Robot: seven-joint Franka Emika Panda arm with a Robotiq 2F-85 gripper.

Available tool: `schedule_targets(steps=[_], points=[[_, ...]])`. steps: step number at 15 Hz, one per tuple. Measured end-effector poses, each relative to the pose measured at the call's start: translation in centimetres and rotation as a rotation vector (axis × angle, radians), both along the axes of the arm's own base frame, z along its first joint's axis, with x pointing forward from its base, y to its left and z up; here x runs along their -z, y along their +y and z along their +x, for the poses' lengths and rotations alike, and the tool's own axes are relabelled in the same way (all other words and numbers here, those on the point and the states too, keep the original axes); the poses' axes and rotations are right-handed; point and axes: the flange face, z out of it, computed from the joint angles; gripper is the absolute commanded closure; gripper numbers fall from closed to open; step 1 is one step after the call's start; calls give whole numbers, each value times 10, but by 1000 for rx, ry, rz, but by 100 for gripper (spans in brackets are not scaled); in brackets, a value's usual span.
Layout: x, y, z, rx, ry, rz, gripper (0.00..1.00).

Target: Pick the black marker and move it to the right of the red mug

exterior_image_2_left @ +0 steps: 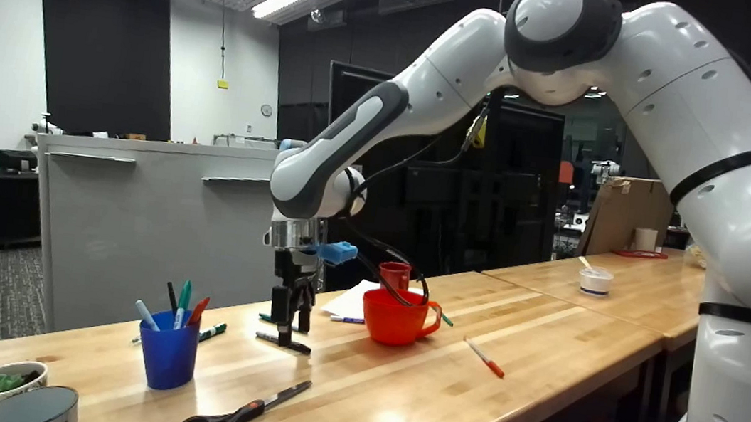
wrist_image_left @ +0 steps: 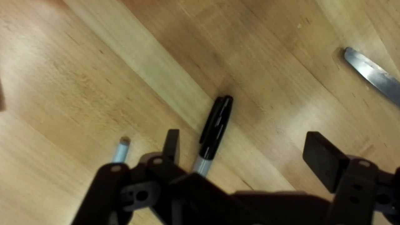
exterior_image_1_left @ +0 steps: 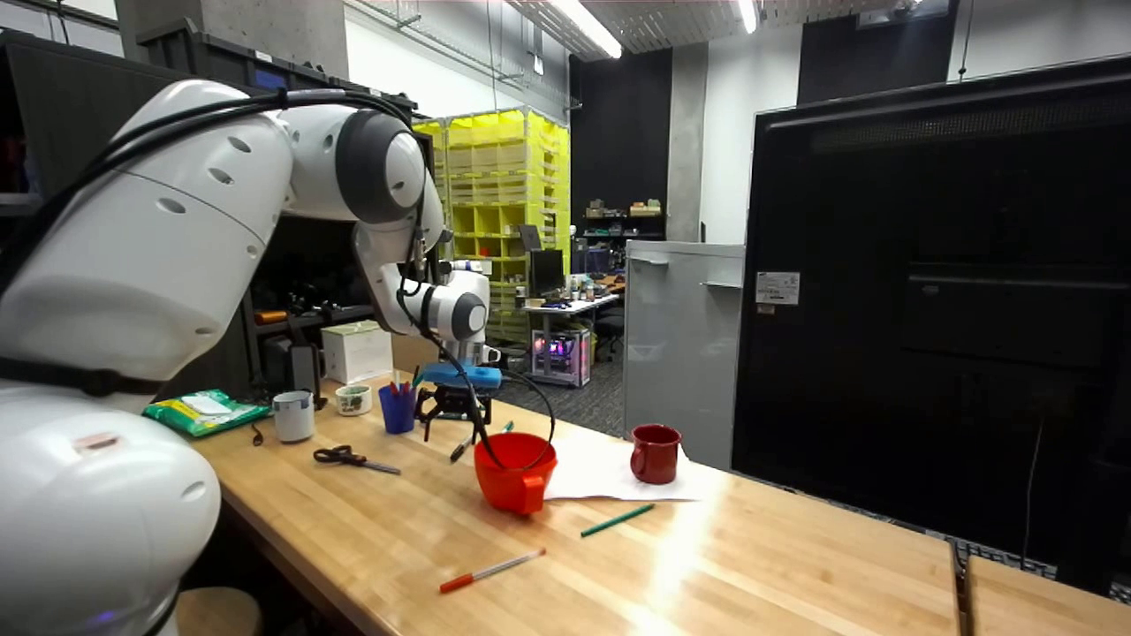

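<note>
the long wooden table (exterior_image_1_left: pixel 795 548) takes up most of the lower part of an exterior view, and a tall grey cabinet (exterior_image_1_left: pixel 680 353) stands beyond its far edge. the white arm (exterior_image_1_left: pixel 159 238) bends out over the wood. a white sheet of paper (exterior_image_1_left: pixel 588 468) lies towards that same far edge.

at the arm's end the black gripper (wrist_image_left: pixel 248 153) points down, its claw spread wide, the two fingers well apart in the wrist view. the bright red bowl (exterior_image_1_left: pixel 508 481), handle on its side, stands upright near it, just beside the paper. the red mug (exterior_image_1_left: pixel 656 455), darker and smaller, stands upright on the paper. the blue cup (exterior_image_2_left: pixel 167 361) is upright too, with several markers (exterior_image_2_left: pixel 184 295) leaning in it. black-handled scissors (exterior_image_2_left: pixel 257 406) lie near the cup.

the black marker (wrist_image_left: pixel 215 128) lies on the wood below the gripper, its capped end between the spread fingers, nearer the left one in the wrist view, with wood showing between them; its grey barrel runs out of sight beneath the gripper. the red mug is well apart from it. a red pen (exterior_image_1_left: pixel 490 572) and a green marker (exterior_image_1_left: pixel 618 519) lie on the wood, the green one near the paper.
</note>
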Motion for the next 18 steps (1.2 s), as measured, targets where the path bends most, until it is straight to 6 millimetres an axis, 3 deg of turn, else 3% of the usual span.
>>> schedule_targets(steps=[18], points=[[2, 1, 2, 5, 10, -6, 0]])
